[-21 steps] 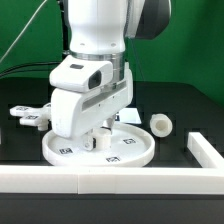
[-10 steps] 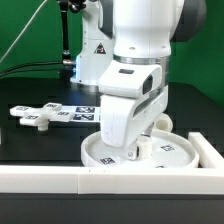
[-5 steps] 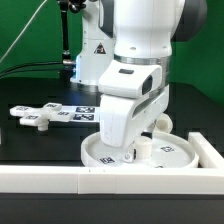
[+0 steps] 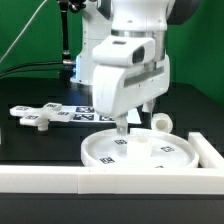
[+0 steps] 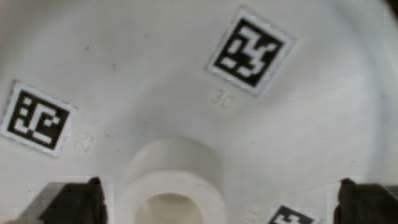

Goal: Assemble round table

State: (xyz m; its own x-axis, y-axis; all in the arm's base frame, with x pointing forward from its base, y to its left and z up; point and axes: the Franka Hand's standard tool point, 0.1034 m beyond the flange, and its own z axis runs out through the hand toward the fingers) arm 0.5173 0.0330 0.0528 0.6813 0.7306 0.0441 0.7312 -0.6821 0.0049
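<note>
The large round rimmed disc [image 4: 150, 153] lies flat on the black table against the front wall, near the corner at the exterior view's right. My gripper [image 4: 122, 124] hangs just above its middle, open and empty. In the wrist view the two dark fingertips [image 5: 71, 203] stand wide apart over the disc's tagged surface [image 5: 160, 90], with its raised central hub [image 5: 169, 195] between them. The short cylindrical post [image 4: 160, 122] lies on its side behind the disc. The flat cross-shaped piece [image 4: 35, 117] lies at the exterior view's left.
A long white border wall [image 4: 60, 179] runs along the table's front and turns back at the exterior view's right [image 4: 211, 150]. The marker board [image 4: 84, 111] lies behind the disc, beside the arm's base.
The disc was slid to the exterior view's right, into the corner. Since half a second ago the gripper has lifted off the disc and stands higher.
</note>
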